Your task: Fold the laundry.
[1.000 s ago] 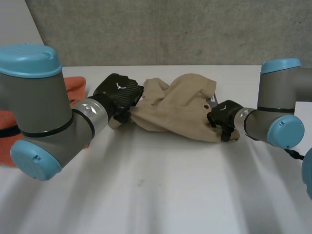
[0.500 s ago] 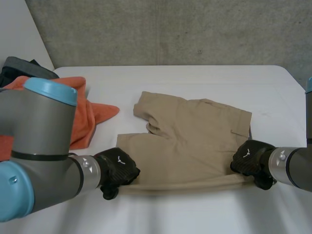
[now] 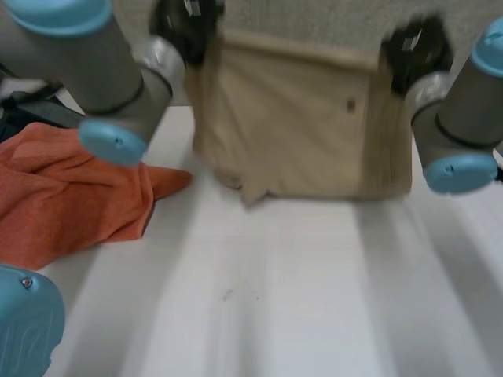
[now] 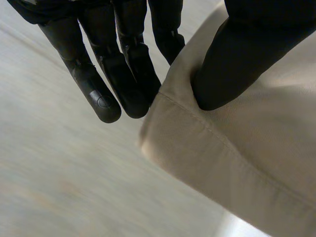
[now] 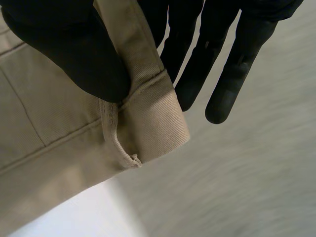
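A pair of beige shorts [image 3: 299, 126] hangs in the air above the far side of the table, stretched flat between both hands. My left hand [image 3: 185, 27] pinches the waistband's left corner; its wrist view shows the thumb [image 4: 237, 64] pressing the beige cloth [image 4: 247, 158] against the fingers [image 4: 123, 74]. My right hand [image 3: 413, 47] pinches the waistband's right corner, thumb [image 5: 74, 49] on the waistband beside a belt loop and fingers [image 5: 217, 54] behind. The legs' lower hems hang just above the table.
An orange cloth [image 3: 71, 192] lies crumpled at the left of the white table [image 3: 275, 298], its tip reaching toward the hanging shorts. A dark garment [image 3: 23, 118] sits behind it. A grey wall stands behind the table.
Both hands have risen from the table's near edge to high at the far side, lifting the shorts off the table; they now hang spread instead of lying flat.
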`<state>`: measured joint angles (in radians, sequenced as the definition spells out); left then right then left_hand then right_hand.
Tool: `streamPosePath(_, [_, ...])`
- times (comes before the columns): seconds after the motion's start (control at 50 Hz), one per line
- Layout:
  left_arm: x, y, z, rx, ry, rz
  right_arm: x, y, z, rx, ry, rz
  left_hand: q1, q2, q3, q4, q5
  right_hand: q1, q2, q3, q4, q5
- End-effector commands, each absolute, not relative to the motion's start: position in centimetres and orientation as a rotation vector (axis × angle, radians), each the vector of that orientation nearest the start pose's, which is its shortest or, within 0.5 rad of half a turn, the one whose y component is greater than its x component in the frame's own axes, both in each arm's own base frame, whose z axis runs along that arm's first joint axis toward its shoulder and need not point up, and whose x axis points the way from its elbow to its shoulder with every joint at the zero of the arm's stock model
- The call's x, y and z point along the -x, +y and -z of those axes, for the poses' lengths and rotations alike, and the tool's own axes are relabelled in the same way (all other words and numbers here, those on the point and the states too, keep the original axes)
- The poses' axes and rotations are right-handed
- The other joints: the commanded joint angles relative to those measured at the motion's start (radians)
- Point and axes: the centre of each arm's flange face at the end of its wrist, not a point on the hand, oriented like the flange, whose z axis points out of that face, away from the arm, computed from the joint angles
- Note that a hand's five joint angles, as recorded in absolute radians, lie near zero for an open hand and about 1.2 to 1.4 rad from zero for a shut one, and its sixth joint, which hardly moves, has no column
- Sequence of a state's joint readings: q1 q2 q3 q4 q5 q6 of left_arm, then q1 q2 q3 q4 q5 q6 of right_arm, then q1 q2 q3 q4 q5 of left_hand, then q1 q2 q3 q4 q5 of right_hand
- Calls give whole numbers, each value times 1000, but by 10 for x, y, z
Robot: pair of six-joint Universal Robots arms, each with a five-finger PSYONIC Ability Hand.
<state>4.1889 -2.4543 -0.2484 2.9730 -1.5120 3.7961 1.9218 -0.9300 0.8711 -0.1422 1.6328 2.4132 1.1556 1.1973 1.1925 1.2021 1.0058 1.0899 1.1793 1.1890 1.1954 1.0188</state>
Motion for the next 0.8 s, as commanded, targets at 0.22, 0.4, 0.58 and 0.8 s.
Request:
streamPosePath(0.22, [353,-356,-386,-804,1456,2788,-287,-381,-342,634,1506,2852,241,199,204,194,216,306,217,207,201,203])
streamPosePath(0.4, [342,-374,-257,-988,1897,2420,-289,-375,-218,1012,1982,2449,241,199,204,194,216,306,217,207,201,203])
streamPosePath(0.58, [328,-337,-200,-1231,2166,2114,-274,-348,-157,1313,2263,2095,241,199,204,194,216,306,217,207,201,203])
streamPosePath(0.8, [304,-230,-222,-1632,2298,1607,-238,-274,-192,1651,2493,1540,241,199,204,194,216,306,217,207,201,203])
